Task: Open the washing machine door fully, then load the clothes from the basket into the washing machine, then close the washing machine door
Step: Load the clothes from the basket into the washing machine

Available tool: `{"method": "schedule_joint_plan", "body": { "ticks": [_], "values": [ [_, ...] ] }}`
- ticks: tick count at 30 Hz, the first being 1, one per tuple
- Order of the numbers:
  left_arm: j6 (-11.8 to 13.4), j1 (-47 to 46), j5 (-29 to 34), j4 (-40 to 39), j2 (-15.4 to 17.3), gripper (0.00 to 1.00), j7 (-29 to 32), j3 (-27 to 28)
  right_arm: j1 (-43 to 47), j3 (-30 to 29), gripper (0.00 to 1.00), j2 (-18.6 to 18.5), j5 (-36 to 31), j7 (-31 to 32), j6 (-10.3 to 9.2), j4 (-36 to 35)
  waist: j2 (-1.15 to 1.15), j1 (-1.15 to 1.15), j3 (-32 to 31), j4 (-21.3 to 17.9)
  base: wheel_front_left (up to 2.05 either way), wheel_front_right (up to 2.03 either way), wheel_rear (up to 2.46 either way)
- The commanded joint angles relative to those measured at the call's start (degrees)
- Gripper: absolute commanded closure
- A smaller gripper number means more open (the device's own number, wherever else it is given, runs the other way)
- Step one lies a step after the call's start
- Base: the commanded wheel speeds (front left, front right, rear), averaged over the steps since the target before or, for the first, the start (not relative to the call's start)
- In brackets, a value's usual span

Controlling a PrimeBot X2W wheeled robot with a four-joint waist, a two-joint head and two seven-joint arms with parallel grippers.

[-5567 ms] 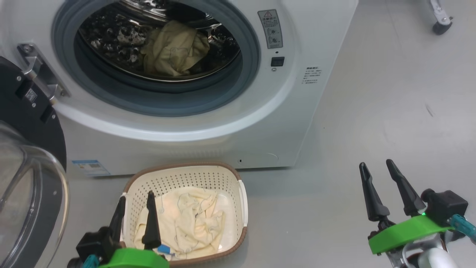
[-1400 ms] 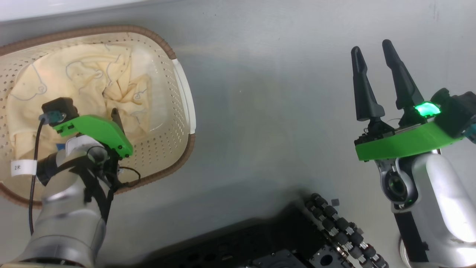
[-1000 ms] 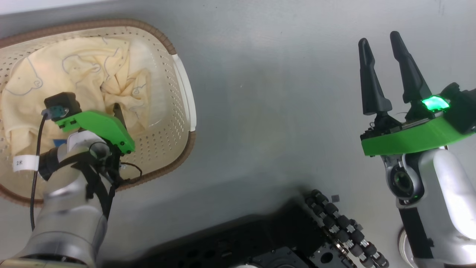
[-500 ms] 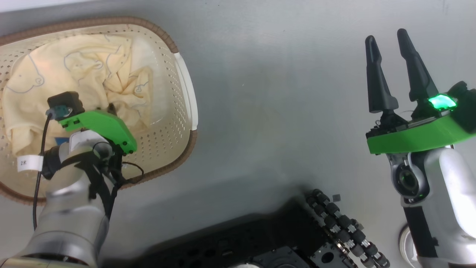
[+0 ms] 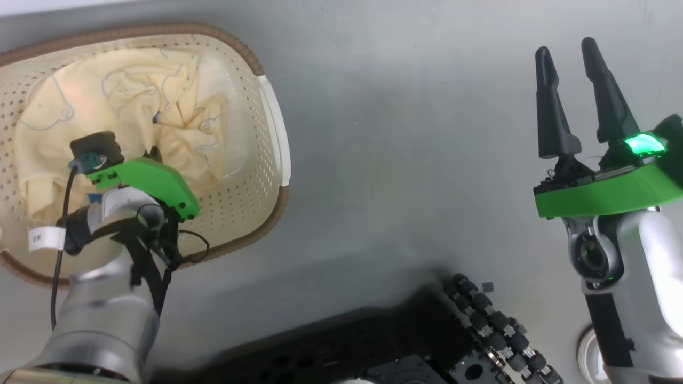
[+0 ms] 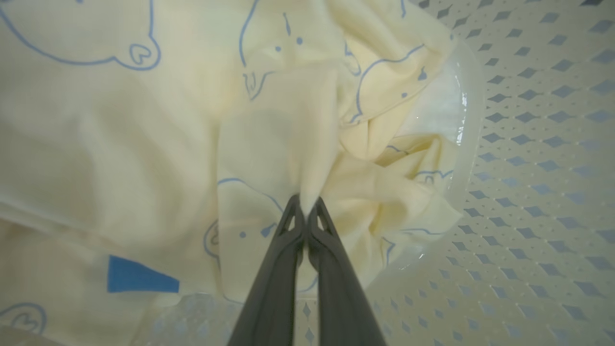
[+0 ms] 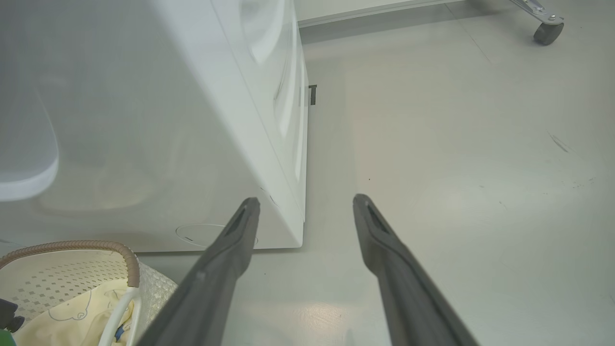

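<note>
The left end effector (image 6: 305, 214) is down inside the basket (image 5: 251, 181). Its two dark fingers are pressed together on a raised fold of the clothes (image 6: 144, 120), pinching the cream fabric into a narrow peak between the tips. The rest of the clothes lies crumpled across the basket's bottom, marked with thin blue outline drawings, with a small blue patch (image 6: 139, 276) low in the left wrist view. Beside the grip, bare perforated basket wall shows. The basket stands on the grey floor (image 5: 405, 149) just in front of the washer (image 7: 144, 120), whose white front and corner appear in the right wrist view. The right end effector (image 5: 564, 48) hovers over bare floor well apart from the basket, its fingers spread wide with nothing between them. The robot's black base (image 5: 373, 341) lies along the bottom of the head view, and a caster (image 7: 545, 32) stands far off on the floor.
</note>
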Motion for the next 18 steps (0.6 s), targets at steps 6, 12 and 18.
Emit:
{"method": "schedule_joint_plan", "body": {
  "ticks": [6, 12, 18],
  "values": [
    [-1.1, 4.0, -1.8, -0.1, 0.8, 1.0, -3.9, 0.6, 2.2, 0.3, 0.0, -1.3, -0.1, -0.5, -0.16, -1.5, 0.0, 0.0, -2.3, 1.5, 0.0, 0.0, 0.0],
    [-2.7, 7.1, -3.1, -1.7, 0.8, 1.0, -6.5, -0.7, 2.6, 0.0, 0.0, -1.6, -0.1, -0.5, -0.16, -1.4, 0.0, 0.0, -5.2, 3.1, 0.0, 0.0, 0.0],
    [-3.3, 11.2, -5.0, -8.8, 0.8, 1.0, -7.3, -1.2, 3.7, -0.6, 0.0, -2.2, -0.4, -0.5, -0.16, -1.4, 0.0, 0.0, -8.6, 5.3, 0.0, 0.0, 0.0]
  ]
}}
